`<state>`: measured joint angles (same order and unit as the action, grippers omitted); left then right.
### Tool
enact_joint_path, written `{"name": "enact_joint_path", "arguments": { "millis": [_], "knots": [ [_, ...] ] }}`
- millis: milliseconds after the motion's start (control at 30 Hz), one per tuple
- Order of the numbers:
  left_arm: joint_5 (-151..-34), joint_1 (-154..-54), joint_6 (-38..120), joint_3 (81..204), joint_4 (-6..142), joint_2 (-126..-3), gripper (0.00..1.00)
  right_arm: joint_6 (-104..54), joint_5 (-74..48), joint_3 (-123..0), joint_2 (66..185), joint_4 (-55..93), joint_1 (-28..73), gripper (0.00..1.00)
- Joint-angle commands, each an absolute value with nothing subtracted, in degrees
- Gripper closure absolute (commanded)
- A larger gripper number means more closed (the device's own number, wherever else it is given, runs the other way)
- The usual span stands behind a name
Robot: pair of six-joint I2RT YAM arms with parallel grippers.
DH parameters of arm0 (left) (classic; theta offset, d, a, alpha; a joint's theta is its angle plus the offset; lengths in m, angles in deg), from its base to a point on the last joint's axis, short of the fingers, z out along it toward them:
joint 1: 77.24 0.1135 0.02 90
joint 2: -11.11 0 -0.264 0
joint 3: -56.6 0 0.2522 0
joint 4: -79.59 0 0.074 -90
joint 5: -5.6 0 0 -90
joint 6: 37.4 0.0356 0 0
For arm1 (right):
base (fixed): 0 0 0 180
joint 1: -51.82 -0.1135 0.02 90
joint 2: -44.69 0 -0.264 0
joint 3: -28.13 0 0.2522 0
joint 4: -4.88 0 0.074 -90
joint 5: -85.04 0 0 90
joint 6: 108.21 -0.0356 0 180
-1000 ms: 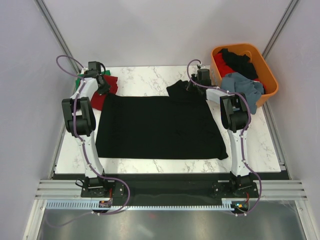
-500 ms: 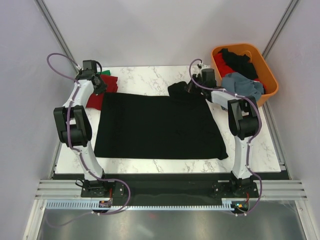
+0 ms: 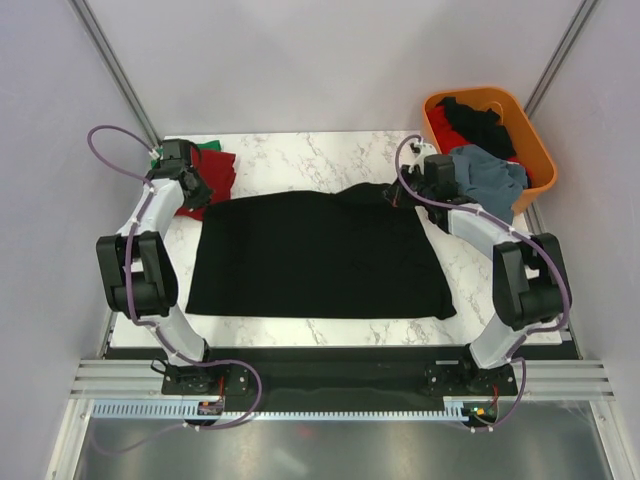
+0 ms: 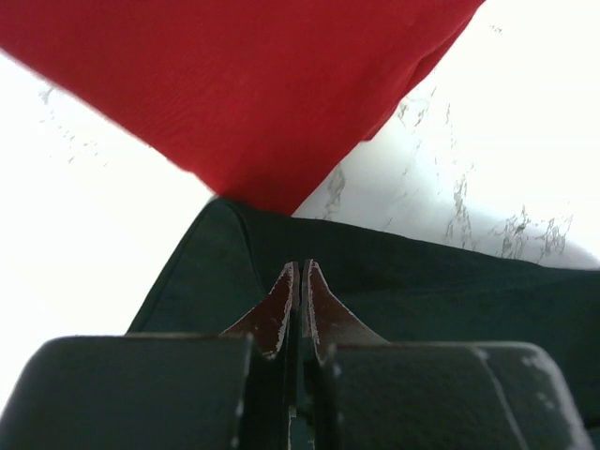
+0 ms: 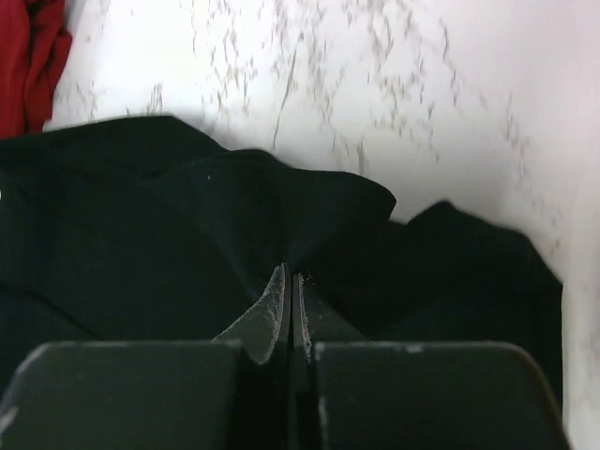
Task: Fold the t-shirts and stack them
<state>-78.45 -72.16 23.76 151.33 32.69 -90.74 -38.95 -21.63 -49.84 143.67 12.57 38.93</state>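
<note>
Black t-shirt (image 3: 320, 255), red t-shirt (image 3: 222, 172) beside, orange basket (image 3: 543, 165)

A robot test cell in a lab — plain pale wall panels (image 3: 300, 60) box in a marble-patterned tabletop (image 3: 300, 155), a slanted metal strut (image 3: 112, 65) climbs the upper left, and the cabled left arm (image 3: 150, 265) and right arm (image 3: 525, 285) are bolted to an aluminium rail (image 3: 110, 380) along the bottom.
</note>
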Motion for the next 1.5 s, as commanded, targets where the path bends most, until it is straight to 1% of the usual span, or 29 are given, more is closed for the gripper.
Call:
{"name": "enact_joint_path", "arguments": {
  "millis": [0, 167, 367, 567, 833, 1000, 1033, 1100, 1133, 1167, 1200, 1233, 1267, 1300, 1333, 1400, 1433, 1467],
  "knots": [
    [-76.50, -71.44, 23.42, 147.72, 34.89, -85.41, 0.98, -38.08, -21.23, -44.62, 136.19, 13.62, 39.07, 1.00],
    [-74.31, -71.18, 23.77, 140.61, 37.18, -81.11, 0.98, -38.08, -19.64, -36.72, 126.36, 16.00, 39.07, 1.00],
    [-72.63, -69.86, 23.59, 134.45, 39.81, -77.23, 0.98, -38.69, -16.04, -30.12, 118.26, 20.66, 38.99, 1.00],
    [-72.19, -68.37, 25.70, 131.81, 41.57, -73.98, 0.98, -39.31, -12.97, -27.21, 109.74, 25.75, 39.07, 1.00],
    [-71.22, -68.10, 23.69, 128.29, 41.84, -71.60, 0.98, -45.45, -10.41, -24.75, 103.93, 29.89, 39.07, 1.00],
    [-69.11, -67.48, 20.87, 126.27, 40.34, -69.67, 0.98, -51.43, -9.19, -17.81, 97.08, 30.15, 38.99, 1.00],
    [-68.85, -67.48, 20.87, 126.00, 40.08, -69.41, 0.97, -52.57, -8.14, -16.67, 95.85, 30.15, 38.99, 1.00],
    [-68.15, -67.48, 20.70, 126.09, 39.55, -69.32, 0.88, -55.82, -6.64, -13.59, 92.51, 31.11, 39.07, 1.00],
    [-67.10, -67.40, 19.91, 126.35, 38.25, -69.49, 0.72, -56.70, -5.76, -12.63, 91.28, 31.55, 39.07, 0.95],
    [-66.74, -66.96, 19.47, 126.26, 37.71, -69.66, 0.36, -57.49, -5.32, -10.79, 89.09, 32.17, 39.07, 0.81],
    [-66.56, -66.61, 19.12, 126.35, 37.10, -69.58, 0.24, -59.68, -5.31, -10.16, 87.94, 32.96, 38.99, 0.62],
    [-66.48, -66.26, 18.16, 126.26, 36.66, -69.58, 0.15, -60.48, -2.44, -9.20, 85.93, 33.66, 38.99, 0.25],
    [-66.56, -65.64, 17.97, 126.26, 36.22, -69.32, 0.08, -61.45, -1.20, -9.10, 85.04, 35.32, 38.99, 0.17],
    [-66.74, -65.55, 18.06, 126.09, 36.21, -68.79, 0.06, -62.15, -0.23, -9.10, 84.16, 36.12, 38.99, 0.12],
    [-66.39, -65.55, 18.32, 126.09, 36.21, -68.61, 0.04, -62.33, 0.48, -9.88, 83.63, 36.74, 39.07, 0.12],
    [-65.95, -65.55, 18.67, 126.00, 36.12, -68.09, 0.04, -61.20, 0.14, -11.29, 83.18, 37.89, 38.99, 0.11],
    [-66.47, -65.64, 19.37, 126.26, 36.04, -67.91, 0.04, -60.85, -0.56, -12.69, 83.62, 37.89, 38.99, 0.12],
    [-67.26, -65.99, 20.07, 126.61, 35.95, -67.73, 0.07, -60.58, -2.48, -13.49, 84.93, 37.89, 38.90, 0.12]
  ]
}}
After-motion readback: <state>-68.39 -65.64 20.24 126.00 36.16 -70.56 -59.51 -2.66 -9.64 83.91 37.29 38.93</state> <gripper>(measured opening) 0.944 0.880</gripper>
